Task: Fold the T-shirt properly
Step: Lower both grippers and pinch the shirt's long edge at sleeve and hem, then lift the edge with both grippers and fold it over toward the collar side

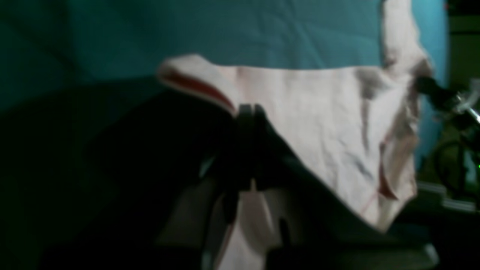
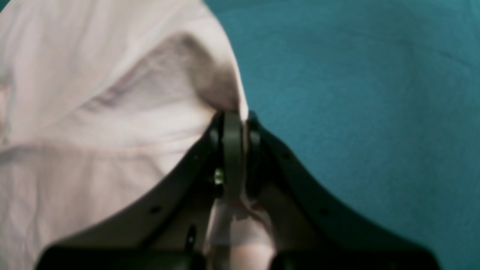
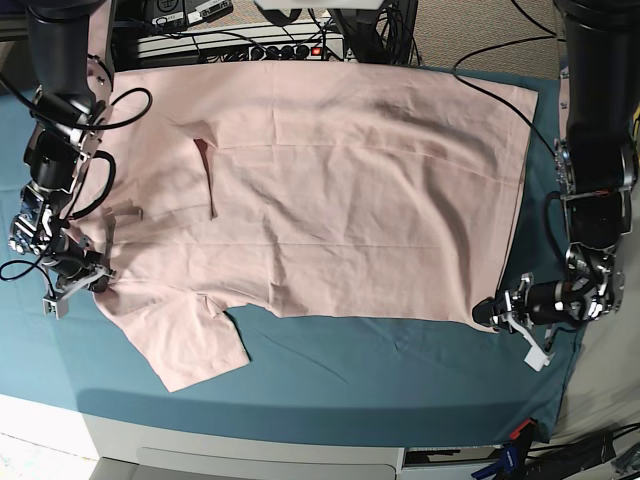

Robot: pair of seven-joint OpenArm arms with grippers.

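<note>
The pale pink T-shirt (image 3: 350,200) lies spread flat, plain side up, over most of the teal cloth, with one sleeve (image 3: 190,345) pointing toward the front edge. My left gripper (image 3: 487,313) sits at the shirt's front right corner. In the left wrist view, the left gripper (image 1: 247,109) is shut on the fabric (image 1: 318,112), which rises in a fold beside it. My right gripper (image 3: 97,283) is at the shirt's left edge by the sleeve. The right wrist view shows the right gripper (image 2: 236,116) shut on the shirt's edge (image 2: 93,112).
The teal table cloth (image 3: 380,370) shows as a bare strip along the front and down both sides. A power strip and cables (image 3: 250,45) run behind the far edge. The table's white front edge (image 3: 250,440) is near. A black cable (image 3: 500,95) trails past the right corner.
</note>
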